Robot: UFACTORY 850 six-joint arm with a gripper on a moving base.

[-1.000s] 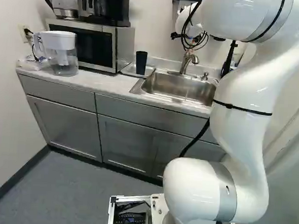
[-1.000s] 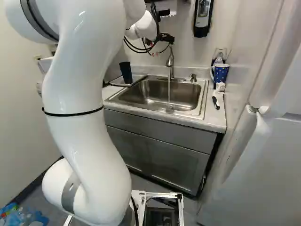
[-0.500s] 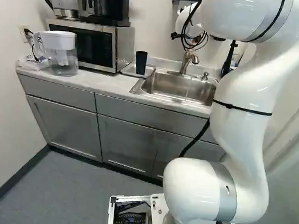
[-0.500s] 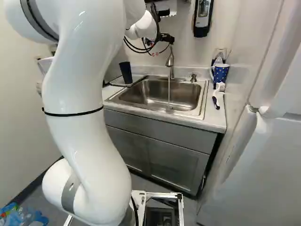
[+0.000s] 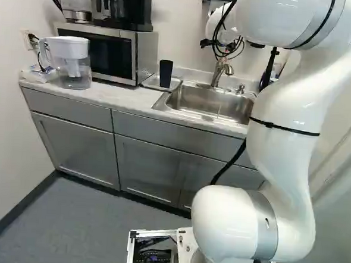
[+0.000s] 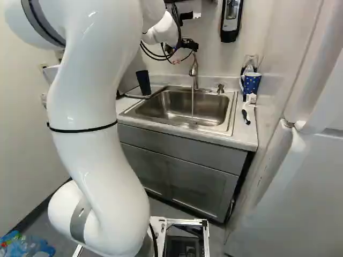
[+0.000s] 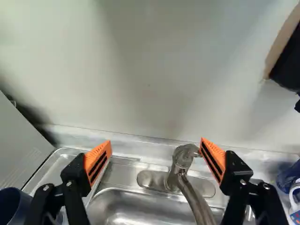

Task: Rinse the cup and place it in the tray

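Arm barely shifted; water still running from faucet. Your tool spread, holding nothing, near faucet top. Dark cup unmoved, upright on tray beside sink. Shutting water off likely next, if rinse done.

Left base view: I note a water pitcher on the counter, near a microwave; kettle and coffee maker atop it. Right base view: brush lying on the counter, dispenser on the wall.
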